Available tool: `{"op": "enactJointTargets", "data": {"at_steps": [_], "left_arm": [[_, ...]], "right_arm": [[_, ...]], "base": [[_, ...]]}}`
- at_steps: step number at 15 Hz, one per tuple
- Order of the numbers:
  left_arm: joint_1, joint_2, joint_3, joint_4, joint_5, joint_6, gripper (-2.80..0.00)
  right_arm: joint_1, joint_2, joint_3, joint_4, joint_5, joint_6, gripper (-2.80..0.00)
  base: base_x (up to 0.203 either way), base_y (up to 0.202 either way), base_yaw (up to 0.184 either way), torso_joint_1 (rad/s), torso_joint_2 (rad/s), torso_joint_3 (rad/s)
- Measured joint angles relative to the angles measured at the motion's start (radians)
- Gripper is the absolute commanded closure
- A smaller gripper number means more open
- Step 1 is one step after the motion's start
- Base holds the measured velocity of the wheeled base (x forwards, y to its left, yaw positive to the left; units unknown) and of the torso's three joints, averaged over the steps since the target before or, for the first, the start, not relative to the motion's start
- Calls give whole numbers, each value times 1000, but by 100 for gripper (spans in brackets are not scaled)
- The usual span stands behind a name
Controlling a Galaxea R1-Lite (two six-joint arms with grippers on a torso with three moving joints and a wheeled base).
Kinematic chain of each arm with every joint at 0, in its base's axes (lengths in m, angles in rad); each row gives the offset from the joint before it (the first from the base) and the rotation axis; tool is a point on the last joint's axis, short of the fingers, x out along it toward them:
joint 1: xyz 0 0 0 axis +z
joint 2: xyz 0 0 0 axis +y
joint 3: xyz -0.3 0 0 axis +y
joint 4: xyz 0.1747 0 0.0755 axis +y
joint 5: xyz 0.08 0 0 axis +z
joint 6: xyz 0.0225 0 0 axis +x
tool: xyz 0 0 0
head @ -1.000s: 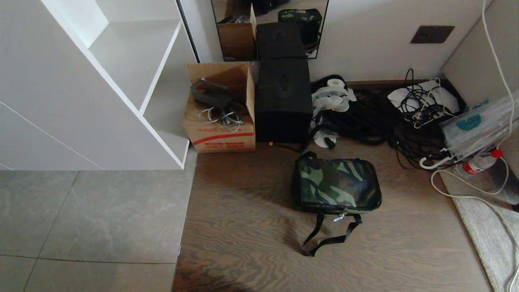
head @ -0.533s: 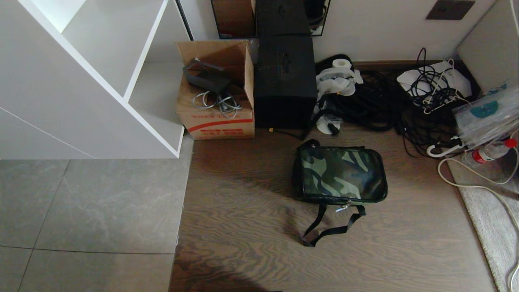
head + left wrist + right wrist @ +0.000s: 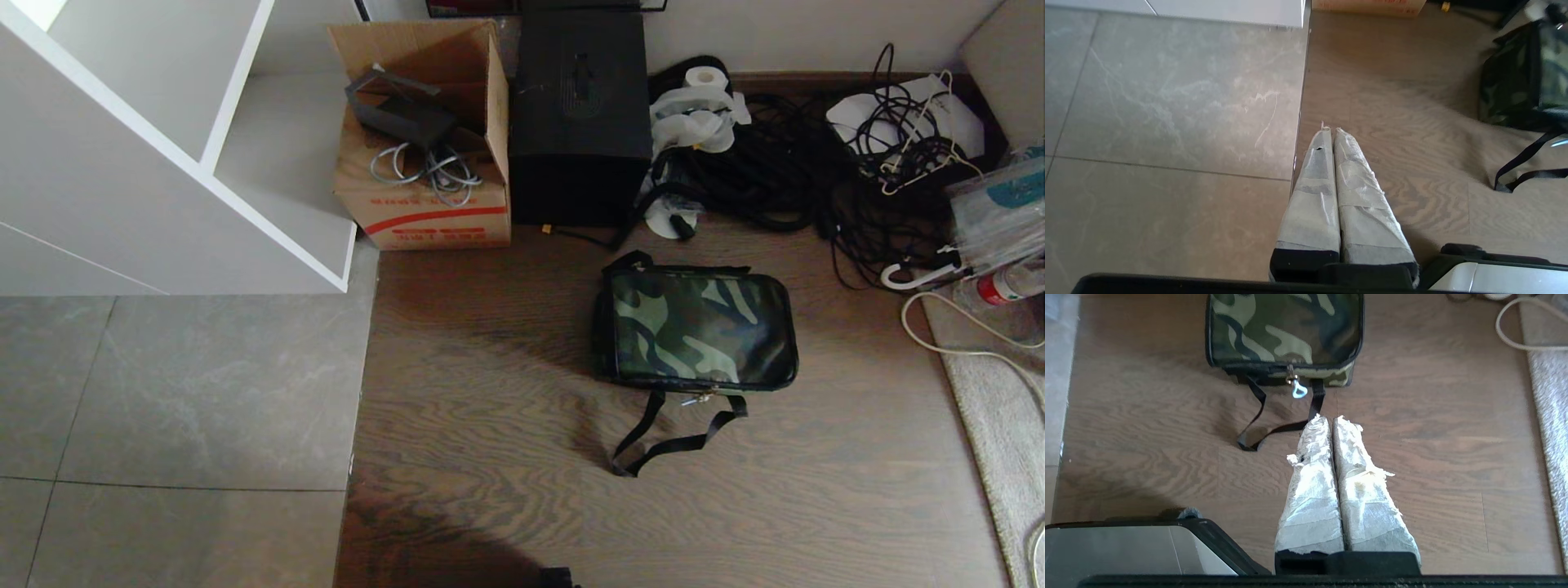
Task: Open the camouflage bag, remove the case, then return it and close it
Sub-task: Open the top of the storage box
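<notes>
With both the left gripper (image 3: 1329,130) and right gripper (image 3: 1329,418) pressed shut and empty, the small zip pull (image 3: 1297,390) (dangling over the strap (image 3: 1257,412)) could slip a clumsy pinch on the closed bag (image 3: 702,331).

Brown cardboard carton (image 3: 424,214), front face: a red curved stripe with a line of red printed characters beneath it, too small to read.
Clear plastic packet (image 3: 1000,212), far right: a teal mark, not legible.

Left gripper (image 3: 1329,130), right gripper (image 3: 1331,418): taped fingers pressed together, empty.
</notes>
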Motion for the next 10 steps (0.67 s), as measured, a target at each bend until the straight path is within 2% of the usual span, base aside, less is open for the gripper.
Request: {"op": "enactJointTargets", "data": {"at_steps": [7,10], "left_arm": [[-1,0,0,0,-1,0,0],[-1,0,0,0,-1,1,0]], "right_arm": [[0,0,0,0,0,0,0],[0,1,0,0,0,0,0]], "base": [[0,0,0,3,2,-197],[0,0,0,3,2,-103]]}}
